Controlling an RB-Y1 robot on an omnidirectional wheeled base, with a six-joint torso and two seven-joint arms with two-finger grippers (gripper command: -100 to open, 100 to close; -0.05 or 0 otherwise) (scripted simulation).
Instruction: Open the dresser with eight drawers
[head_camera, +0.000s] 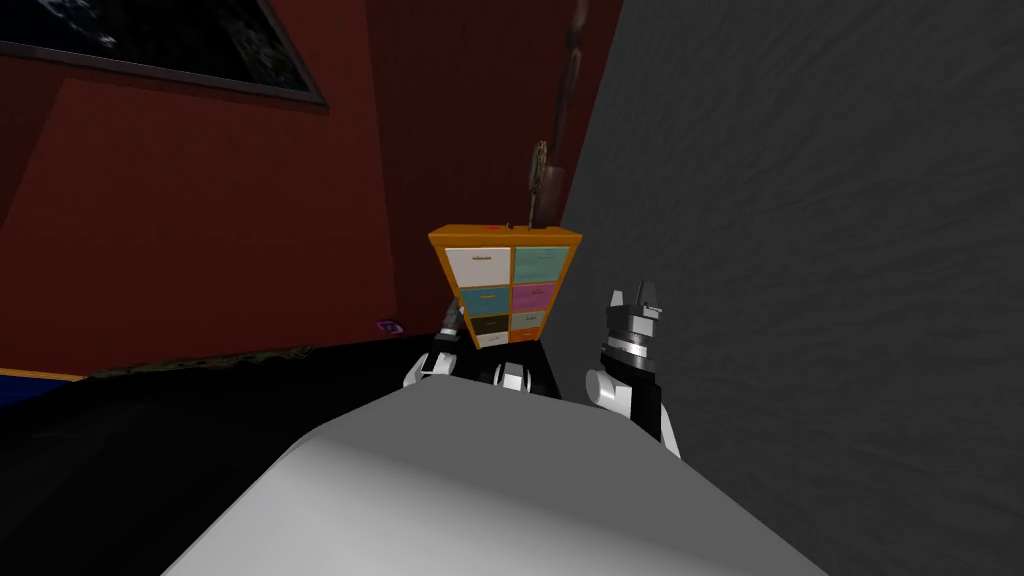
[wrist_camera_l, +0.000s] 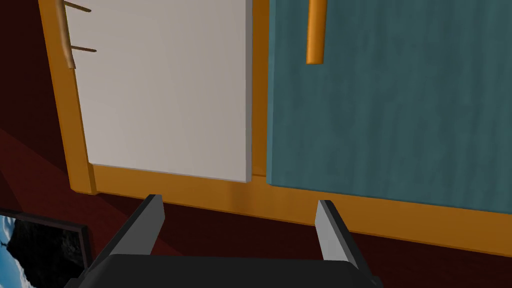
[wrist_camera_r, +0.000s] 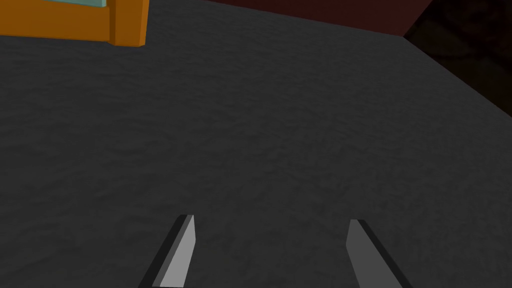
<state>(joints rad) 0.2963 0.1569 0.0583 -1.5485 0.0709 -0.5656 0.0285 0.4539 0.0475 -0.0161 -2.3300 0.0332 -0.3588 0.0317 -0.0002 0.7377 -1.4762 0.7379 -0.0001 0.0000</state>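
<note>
Our left gripper (wrist_camera_l: 240, 200), fingers spread, hangs close to the orange-framed dresser (wrist_camera_l: 425, 225), its white drawer (wrist_camera_l: 165, 90) and teal drawer (wrist_camera_l: 390, 100) just beyond. Our right gripper (wrist_camera_r: 270, 220), also spread, faces the grey wall (wrist_camera_r: 250, 125) alongside. The teal drawer's handle (wrist_camera_l: 316, 30) lies off-line, so closing here would likely grab nothing.

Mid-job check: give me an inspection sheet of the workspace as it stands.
Surface: dresser top, orange, carries a tall dark object.
Job's things: dresser, eight coloured drawers; white drawer and teal drawer look shut, orange handle ungrasped.
Clutter: small purple thing by the red wall.
Grippers: left gripper open, facing the dresser's frame, holding nothing; right gripper open, beside the dresser.
Cables: nothing seen.
Surroundings: red wall, dark grey wall, framed picture.
</note>
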